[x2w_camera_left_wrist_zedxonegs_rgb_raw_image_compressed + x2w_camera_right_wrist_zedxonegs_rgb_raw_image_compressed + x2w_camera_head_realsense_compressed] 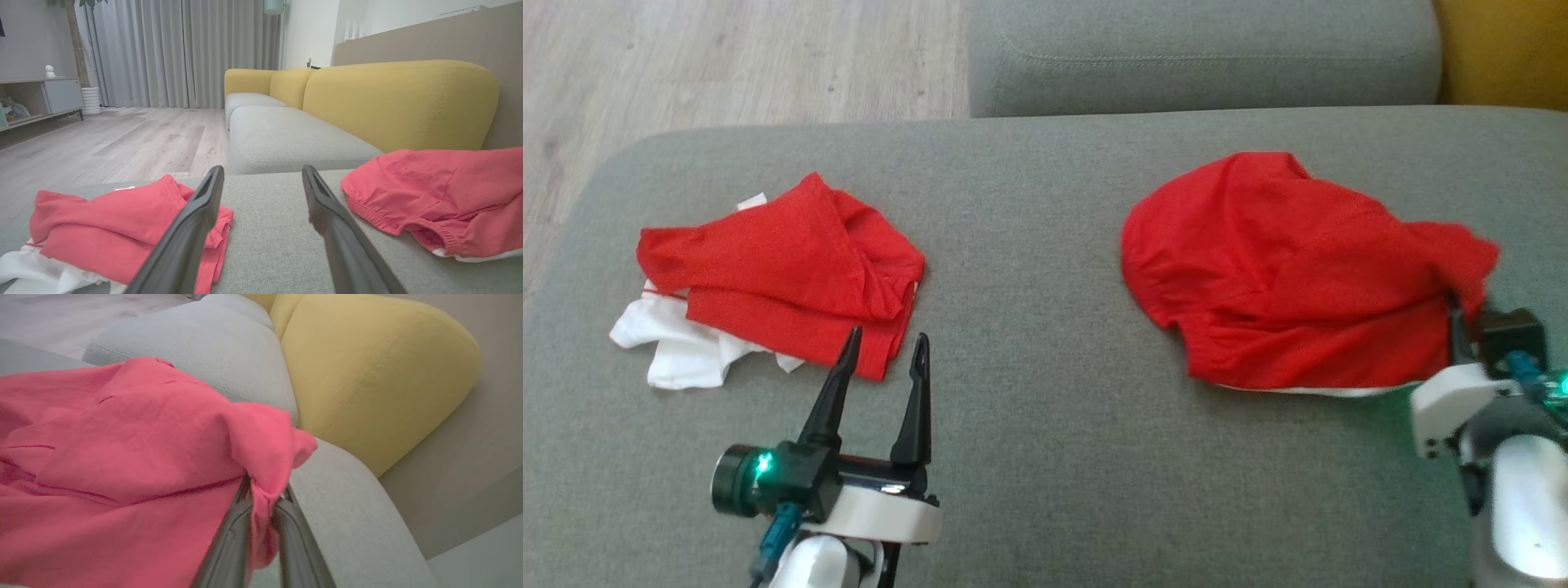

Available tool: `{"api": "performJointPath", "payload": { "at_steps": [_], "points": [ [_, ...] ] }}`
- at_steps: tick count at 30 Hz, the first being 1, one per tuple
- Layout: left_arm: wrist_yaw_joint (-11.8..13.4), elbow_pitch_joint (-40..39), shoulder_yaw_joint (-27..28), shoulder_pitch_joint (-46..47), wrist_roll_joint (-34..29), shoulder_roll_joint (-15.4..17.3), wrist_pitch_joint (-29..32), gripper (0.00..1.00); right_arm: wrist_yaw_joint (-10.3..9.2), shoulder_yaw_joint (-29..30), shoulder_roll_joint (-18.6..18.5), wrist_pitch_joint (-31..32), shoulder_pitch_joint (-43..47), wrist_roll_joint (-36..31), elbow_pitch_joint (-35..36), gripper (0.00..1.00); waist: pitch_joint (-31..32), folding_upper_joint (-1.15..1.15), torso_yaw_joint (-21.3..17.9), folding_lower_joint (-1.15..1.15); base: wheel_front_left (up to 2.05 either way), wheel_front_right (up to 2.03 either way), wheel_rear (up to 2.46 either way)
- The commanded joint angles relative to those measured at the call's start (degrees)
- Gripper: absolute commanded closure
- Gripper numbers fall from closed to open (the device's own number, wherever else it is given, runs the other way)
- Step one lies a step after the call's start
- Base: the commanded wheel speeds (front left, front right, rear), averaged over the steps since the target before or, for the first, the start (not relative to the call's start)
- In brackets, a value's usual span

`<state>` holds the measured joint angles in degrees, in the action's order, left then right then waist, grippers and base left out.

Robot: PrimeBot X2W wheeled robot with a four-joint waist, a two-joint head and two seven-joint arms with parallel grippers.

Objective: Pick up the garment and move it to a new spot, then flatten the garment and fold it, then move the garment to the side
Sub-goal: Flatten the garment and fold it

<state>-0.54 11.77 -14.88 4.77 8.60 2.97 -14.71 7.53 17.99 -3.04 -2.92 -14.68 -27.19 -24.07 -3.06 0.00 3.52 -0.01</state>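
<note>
Left gripper (885,347), fingers spread and empty, hovers with a folded pile (776,269) just ahead-left; right gripper (266,494) pinches an edge of the red garment (1282,269), which lies left of it on the couch (1029,343).

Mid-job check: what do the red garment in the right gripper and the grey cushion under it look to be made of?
The red garment looks like thin matte woven cloth, perhaps cotton: it creases softly and has a gathered hem. The grey cushion looks like coarse matte upholstery weave, flecked and textured.
</note>
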Motion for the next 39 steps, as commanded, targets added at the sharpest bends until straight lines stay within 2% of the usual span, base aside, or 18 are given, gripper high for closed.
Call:
{"api": "performJointPath", "payload": {
  "at_steps": [1,4,7,10,17,22,30,39],
  "points": [
    [0.1,-2.0,1.3,1.5,0.4,-0.1,-0.3,0.0,-0.04,-0.1,-0.6,0.1,-2.0,-0.9,2.9,0.0,-0.4,0.0,0.4,0.01,0.0,0.0,0.0],
    [0.4,-2.0,1.2,1.7,0.8,-0.1,-0.3,0.0,-0.04,-0.1,-0.2,-2.2,-1.8,-1.6,4.3,0.0,-0.6,0.0,0.6,0.01,0.0,0.0,0.0],
    [0.6,-2.0,1.4,1.9,1.0,-0.1,-0.3,0.0,-0.04,-2.6,0.1,-5.6,-0.7,-0.6,5.7,0.0,-0.7,0.0,0.5,0.01,0.0,0.0,0.0],
    [0.9,-2.3,2.2,1.6,2.9,-0.1,-0.3,0.0,-0.04,-6.9,0.1,-8.2,1.1,5.1,6.8,0.0,-0.5,0.0,0.0,0.01,0.0,0.0,0.0],
    [0.6,-2.2,2.8,1.2,2.4,-0.1,-0.3,0.0,-0.04,-14.6,0.1,-10.7,7.5,16.0,10.6,0.0,0.1,0.0,-0.6,0.01,0.0,0.0,0.0],
    [0.7,-2.6,2.8,1.3,2.3,-0.1,-0.3,0.0,-0.04,-17.4,0.2,-11.3,10.4,18.8,11.6,0.0,0.1,0.0,-1.0,0.01,0.0,0.0,0.0],
    [0.3,-2.3,1.8,2.1,1.9,-0.1,-0.3,0.0,-0.04,-21.6,0.2,-10.4,8.9,21.3,10.6,0.0,-1.2,0.0,0.7,0.01,0.0,0.0,0.0],
    [0.1,-1.8,0.9,3.4,2.1,-0.1,-0.3,0.0,-0.04,-27.3,0.2,-2.2,4.4,23.1,2.5,0.0,-4.2,0.0,4.8,0.01,0.0,0.0,0.0]
  ]
}}
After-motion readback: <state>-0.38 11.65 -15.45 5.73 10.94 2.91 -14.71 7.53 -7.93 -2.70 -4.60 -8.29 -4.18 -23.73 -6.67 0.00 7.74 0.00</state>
